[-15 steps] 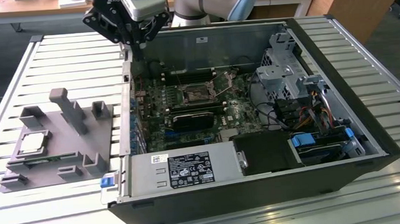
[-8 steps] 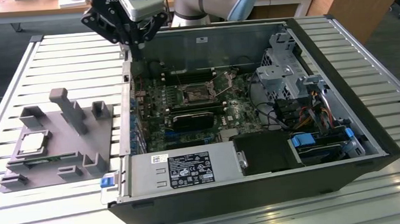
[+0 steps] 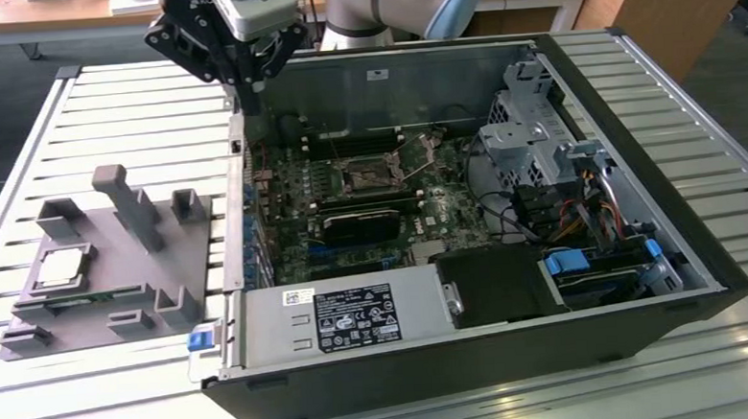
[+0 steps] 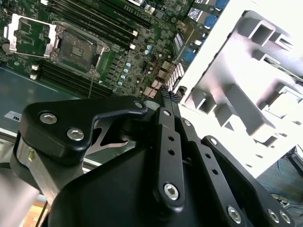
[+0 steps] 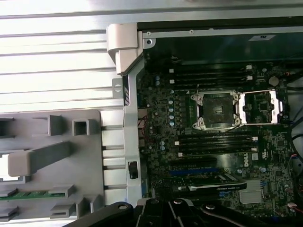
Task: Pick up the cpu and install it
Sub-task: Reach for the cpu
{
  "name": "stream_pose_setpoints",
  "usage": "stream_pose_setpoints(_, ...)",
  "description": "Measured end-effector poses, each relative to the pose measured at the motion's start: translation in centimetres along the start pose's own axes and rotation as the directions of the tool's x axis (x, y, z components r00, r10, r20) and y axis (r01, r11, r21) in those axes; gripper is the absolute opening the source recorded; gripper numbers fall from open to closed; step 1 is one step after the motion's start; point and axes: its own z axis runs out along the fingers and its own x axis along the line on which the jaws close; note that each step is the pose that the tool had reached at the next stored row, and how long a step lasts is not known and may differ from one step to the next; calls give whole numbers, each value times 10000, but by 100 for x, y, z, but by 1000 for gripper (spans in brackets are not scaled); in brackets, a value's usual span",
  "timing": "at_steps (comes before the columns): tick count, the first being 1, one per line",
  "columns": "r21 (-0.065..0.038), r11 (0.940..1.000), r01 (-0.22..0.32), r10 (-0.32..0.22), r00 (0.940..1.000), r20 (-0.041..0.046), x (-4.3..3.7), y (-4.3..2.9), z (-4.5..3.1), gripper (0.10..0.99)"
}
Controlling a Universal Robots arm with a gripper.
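Observation:
The cpu [image 3: 63,267], a flat silvery square with a pale rim, lies in a recess of the grey plastic tray [image 3: 122,299] at the exterior view's left. My gripper [image 3: 252,106] hangs high over the far end of the left wall of the open computer case, away from the cpu. Its fingers are shut with nothing between them, and in the second wrist view they meet at the tip [image 4: 165,91]. The black socket [image 5: 215,111] on the motherboard is bare, with its metal frame [image 5: 258,106] swung open beside it. The socket [image 4: 75,45] also appears in the second wrist view and in the exterior view [image 3: 369,176].
The open computer case [image 3: 485,357] lies on a slatted metal table [image 3: 113,118]. Inside are memory slots, a black card [image 3: 368,221], a drive cage [image 3: 530,124], cables and a power supply [image 3: 341,317]. The tray has tall upright posts [image 3: 128,203].

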Motion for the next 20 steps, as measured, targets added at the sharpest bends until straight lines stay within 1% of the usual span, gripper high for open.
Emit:
stream_pose_setpoints(10, 0, 10000, 1, -1, 10000, 0, 69, -5, 1, 106)
stream_pose_setpoints(20, 0, 10000, 1, -1, 10000, 0, 116, -9, 3, 106)
